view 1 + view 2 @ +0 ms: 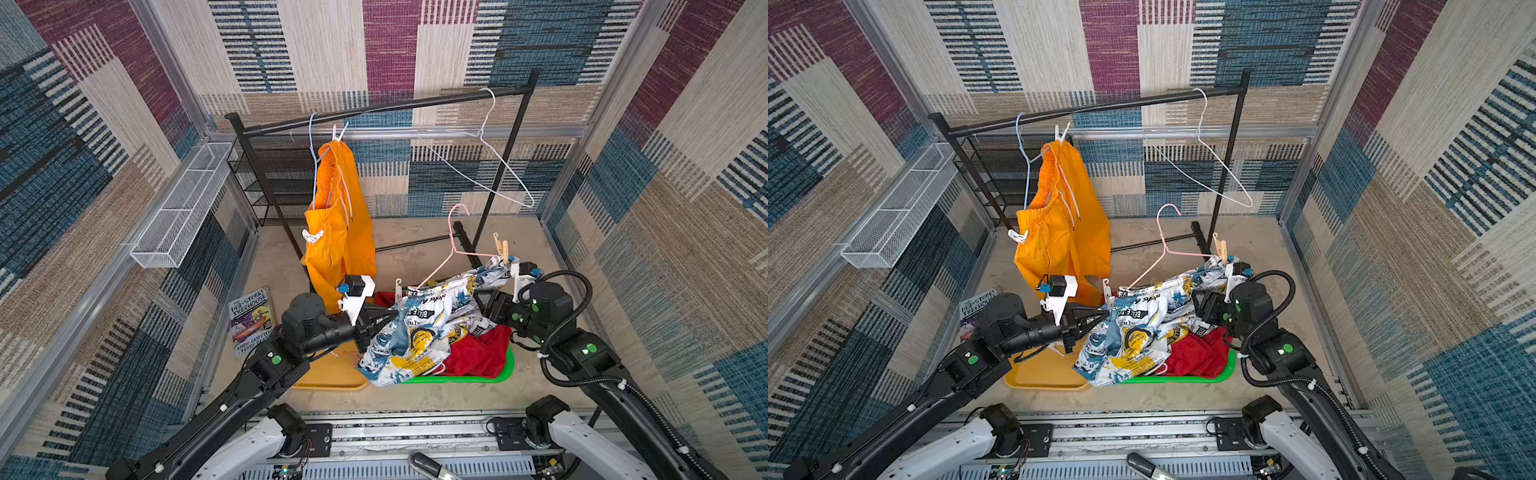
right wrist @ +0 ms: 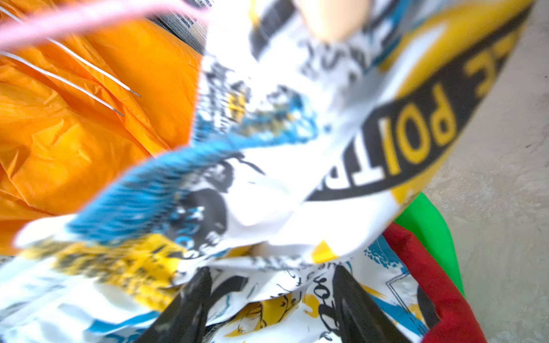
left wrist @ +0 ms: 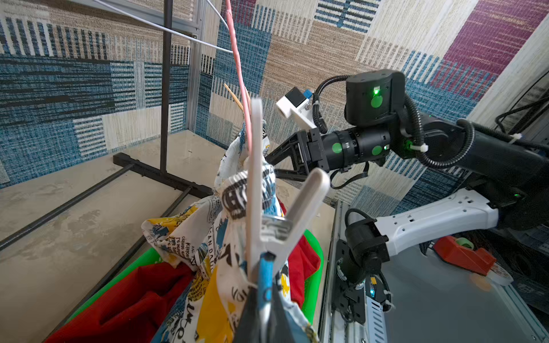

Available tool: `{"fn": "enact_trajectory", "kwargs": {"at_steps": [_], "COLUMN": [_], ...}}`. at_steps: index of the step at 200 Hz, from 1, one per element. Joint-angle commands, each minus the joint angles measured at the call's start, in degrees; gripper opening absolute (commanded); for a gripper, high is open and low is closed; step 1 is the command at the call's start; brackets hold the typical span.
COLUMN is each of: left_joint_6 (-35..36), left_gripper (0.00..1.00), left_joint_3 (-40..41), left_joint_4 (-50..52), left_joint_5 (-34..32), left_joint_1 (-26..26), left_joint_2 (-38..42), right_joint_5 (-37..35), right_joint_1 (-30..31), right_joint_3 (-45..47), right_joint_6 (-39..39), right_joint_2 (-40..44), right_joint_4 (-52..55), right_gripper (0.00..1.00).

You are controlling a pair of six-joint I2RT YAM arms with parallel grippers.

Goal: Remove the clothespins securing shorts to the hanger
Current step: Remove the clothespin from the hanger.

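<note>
White, blue and yellow printed shorts (image 1: 419, 328) hang from a pink hanger (image 1: 453, 245) low over the trays. A white clothespin (image 3: 267, 208) and a tan clothespin (image 1: 501, 247) pin them to it. My left gripper (image 3: 264, 286) is shut on a blue strip of the printed shorts at the white clothespin's clamping end. My right gripper (image 2: 270, 276) is open below the tan clothespin, its fingers against the printed cloth. Orange shorts (image 1: 336, 232) hang on a blue hanger (image 1: 312, 141), held by two white clothespins (image 1: 338, 131) (image 1: 311, 236). Red shorts (image 1: 478, 353) lie crumpled underneath.
A black rack (image 1: 386, 108) spans the back and carries an empty white hanger (image 1: 490, 162). A green tray (image 1: 505, 370) and a yellow tray (image 1: 328, 380) sit on the floor. A book (image 1: 251, 322) lies at the left, below a white wire basket (image 1: 178, 216) on the wall.
</note>
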State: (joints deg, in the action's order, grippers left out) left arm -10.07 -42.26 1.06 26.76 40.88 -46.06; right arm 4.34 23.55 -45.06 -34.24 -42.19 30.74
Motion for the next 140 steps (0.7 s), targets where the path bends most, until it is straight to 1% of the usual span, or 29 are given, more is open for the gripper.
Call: {"fn": "enact_trajectory", "kwargs": {"at_steps": [1,28,77,106,140], "left_joint_6": [1.92,3.1,4.55,6.06,8.42], "left_gripper": [0.0,0.0,0.0,0.0,0.0], "left_joint_3": [0.85,1.94,5.37,6.95,8.32], "left_joint_4": [-2.43,-2.84,-4.2,-4.22,-4.36], "left_joint_5": [-3.56,-5.76,-10.5,-14.06,-19.29], "left_joint_1": [1.14,2.57,6.07,8.95,12.86], "left_joint_2": [-0.62,-1.89,-2.72,-3.46,-5.21], "right_joint_5": [-0.64,-1.75,-6.61,-10.03,-10.8], "right_joint_1": [0.0,0.0,-0.02,-0.04,-0.08], "right_joint_3": [-1.96,-3.66,-7.46,-8.99,-9.56], "right_joint_6": [1.02,0.73,-1.27,-3.06,-3.82], "right_joint_2": [0.39,0.41,0.08,0.84,0.82], "right_joint_4": [1.28,1.95,0.99,1.86,1.76], "right_gripper": [0.67,0.67,0.67,0.66,0.67]}}
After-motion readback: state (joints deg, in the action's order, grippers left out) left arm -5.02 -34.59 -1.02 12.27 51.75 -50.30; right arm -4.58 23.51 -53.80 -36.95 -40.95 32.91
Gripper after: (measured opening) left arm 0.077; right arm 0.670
